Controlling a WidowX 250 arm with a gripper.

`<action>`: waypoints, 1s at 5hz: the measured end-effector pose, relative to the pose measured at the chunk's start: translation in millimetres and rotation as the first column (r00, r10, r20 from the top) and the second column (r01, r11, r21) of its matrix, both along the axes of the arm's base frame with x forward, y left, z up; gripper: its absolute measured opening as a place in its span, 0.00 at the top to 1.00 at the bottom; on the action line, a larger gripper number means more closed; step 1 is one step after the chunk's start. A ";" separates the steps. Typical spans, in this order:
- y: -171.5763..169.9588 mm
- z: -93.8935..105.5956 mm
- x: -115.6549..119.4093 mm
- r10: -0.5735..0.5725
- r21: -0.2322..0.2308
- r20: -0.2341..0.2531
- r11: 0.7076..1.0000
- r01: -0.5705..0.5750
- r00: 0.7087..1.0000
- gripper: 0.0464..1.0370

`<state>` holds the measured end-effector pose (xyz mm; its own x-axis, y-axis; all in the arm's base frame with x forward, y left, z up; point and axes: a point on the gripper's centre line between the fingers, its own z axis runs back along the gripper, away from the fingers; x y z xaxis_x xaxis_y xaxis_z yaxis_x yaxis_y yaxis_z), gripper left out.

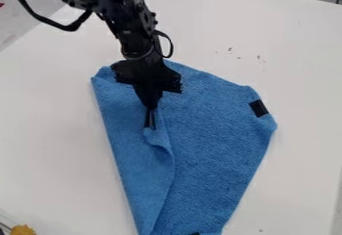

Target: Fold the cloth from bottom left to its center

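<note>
The gripper (150, 125) hangs over the left-centre part of the blue cloth (217, 144), its two fingertips close together on a raised bit of cloth edge. That edge belongs to a flap (137, 161) folded over from the cloth's left side, lying on top of the rest. From the gripper, the flap's edge curves down toward the cloth's bottom end. A black patch (258, 108) marks the cloth near its right corner. The arm covers part of the cloth's upper left edge.
The cloth lies on a white table (53, 144). Small dark crumbs (260, 59) are scattered above the cloth. At the bottom left corner is a yellow object (23, 230). Dark items stand beyond the table's top right edge.
</note>
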<state>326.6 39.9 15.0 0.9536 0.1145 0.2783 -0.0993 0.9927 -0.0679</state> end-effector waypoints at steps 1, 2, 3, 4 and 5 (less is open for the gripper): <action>-0.5 0.5 1.9 0.020 -0.012 0.014 1.000 -0.020 1.000 0.90; -3.3 5.0 4.1 0.025 -0.006 -0.013 1.000 -0.025 1.000 0.68; -16.9 20.9 17.2 -0.006 0.016 -0.031 1.000 0.006 1.000 0.38; -33.9 37.8 33.0 -0.023 0.014 -0.008 1.000 0.023 1.000 0.09; -49.1 42.8 45.0 -0.030 0.004 0.019 1.000 0.030 0.999 0.03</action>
<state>371.7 -9.2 57.8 0.9512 0.0849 0.2966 -0.0683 0.9955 -0.0659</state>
